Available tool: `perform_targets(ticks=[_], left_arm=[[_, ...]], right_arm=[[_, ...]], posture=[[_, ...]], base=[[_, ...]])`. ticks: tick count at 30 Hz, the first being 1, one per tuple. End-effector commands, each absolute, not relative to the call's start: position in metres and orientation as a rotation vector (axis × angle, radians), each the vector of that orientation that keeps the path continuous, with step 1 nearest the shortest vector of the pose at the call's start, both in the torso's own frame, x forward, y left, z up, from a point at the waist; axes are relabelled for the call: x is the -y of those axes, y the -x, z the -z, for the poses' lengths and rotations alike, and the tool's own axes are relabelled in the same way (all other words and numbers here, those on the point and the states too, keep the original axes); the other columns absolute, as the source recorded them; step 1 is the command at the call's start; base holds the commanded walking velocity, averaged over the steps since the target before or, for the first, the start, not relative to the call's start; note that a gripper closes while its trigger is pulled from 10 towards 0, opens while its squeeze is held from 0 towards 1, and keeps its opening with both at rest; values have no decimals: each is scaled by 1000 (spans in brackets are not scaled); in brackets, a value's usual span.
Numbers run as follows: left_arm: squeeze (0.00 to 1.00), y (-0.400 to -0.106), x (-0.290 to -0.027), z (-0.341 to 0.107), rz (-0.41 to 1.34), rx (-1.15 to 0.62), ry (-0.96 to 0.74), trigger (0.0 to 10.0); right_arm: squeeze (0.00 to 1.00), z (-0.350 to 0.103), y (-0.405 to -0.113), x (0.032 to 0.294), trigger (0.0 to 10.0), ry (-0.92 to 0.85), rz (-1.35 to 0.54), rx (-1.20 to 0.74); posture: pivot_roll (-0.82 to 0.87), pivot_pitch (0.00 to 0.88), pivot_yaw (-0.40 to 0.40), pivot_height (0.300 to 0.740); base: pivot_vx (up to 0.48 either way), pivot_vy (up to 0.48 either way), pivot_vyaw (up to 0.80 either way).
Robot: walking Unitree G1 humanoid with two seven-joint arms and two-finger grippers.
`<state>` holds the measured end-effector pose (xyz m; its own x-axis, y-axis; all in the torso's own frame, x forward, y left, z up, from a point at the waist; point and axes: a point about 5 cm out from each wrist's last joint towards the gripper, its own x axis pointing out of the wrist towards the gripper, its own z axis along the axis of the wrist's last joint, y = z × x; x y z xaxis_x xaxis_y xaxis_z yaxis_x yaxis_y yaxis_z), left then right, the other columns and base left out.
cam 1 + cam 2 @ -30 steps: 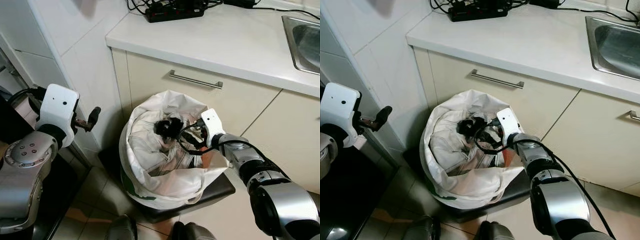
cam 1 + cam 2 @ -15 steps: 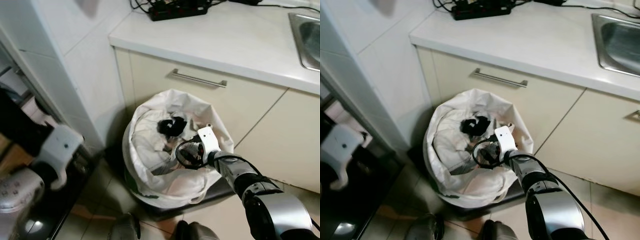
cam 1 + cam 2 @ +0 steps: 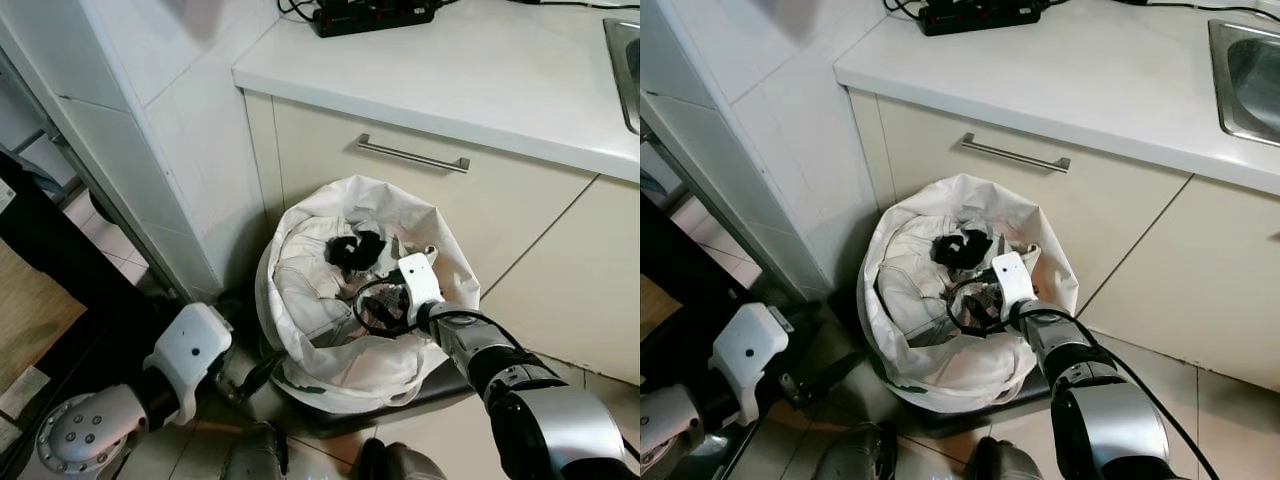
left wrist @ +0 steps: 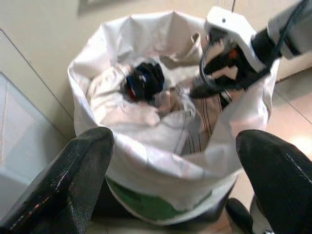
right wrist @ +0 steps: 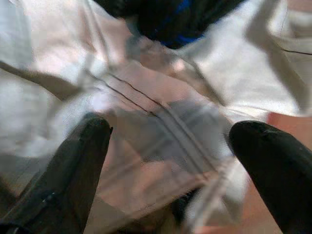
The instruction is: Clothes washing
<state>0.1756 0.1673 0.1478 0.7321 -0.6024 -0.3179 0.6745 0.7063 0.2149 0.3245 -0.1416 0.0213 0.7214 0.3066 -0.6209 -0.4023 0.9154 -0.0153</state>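
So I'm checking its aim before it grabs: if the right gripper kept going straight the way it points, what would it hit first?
Most likely the pale striped cloth lying in the laundry bag. The right gripper has its jaws open just above it; the dark garment lies farther on, though depth is hard to judge.

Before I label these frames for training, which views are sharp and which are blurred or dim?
Left and right eye views: sharp and evenly lit, the laundry bag and counter crisp. Left wrist view: mild blur, the bag readable, the left tool open. Right wrist view: mild blur, the open right tool close over pale cloth, a dark garment smeared.
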Motion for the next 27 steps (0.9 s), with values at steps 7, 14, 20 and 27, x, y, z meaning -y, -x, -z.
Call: perform_targets(ticks=[7,14,20,27], left_arm=[[0,-171,-168,-145,704,-236,-318,10000],[0,-156,-169,-150,727,-264,-300,10000],[0,-144,-167,-154,741,-289,-297,10000],[0,-142,-167,-156,717,-292,-287,10000]], right_arm=[[0,-16,-321,162,10000,206,-296,-680],[0,-12,-317,147,10000,141,-365,-708],[0,-10,-315,138,7373,156,-374,-708],[0,-13,-318,130,0,151,-389,-678]], posture=[[257,195,19,740],[290,264,50,740],[312,299,66,740],[303,311,65,740]], base=[[0,0,0],[0,0,0],[0,0,0],[0,0,0]])
